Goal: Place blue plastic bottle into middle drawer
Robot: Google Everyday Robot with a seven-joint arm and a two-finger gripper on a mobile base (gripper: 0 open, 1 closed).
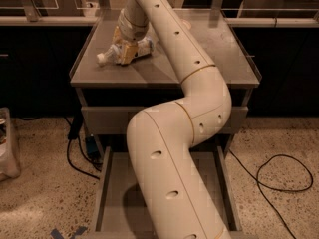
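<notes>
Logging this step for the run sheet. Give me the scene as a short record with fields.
claw: at the blue plastic bottle on the cabinet top, left part
blue plastic bottle: lying on its side, white cap pointing left
middle drawer: pulled open, no bottle in it
arm: crosses over the drawer, hiding part of its floor

1. The floor [40, 193] is pale speckled terrazzo under warm, dim light.
2. A grey metal cabinet [99, 118] stands mid-room, and its tabletop [224, 54] is flat and grey.
3. Dark cupboards [35, 68] line the back wall under a pale counter edge [45, 20].
4. A black cable [279, 178] loops across the floor to the right.
5. Strips of blue tape [65, 232] lie at the lower left.
6. The claw [127, 51] is over the left part of the tabletop.
</notes>
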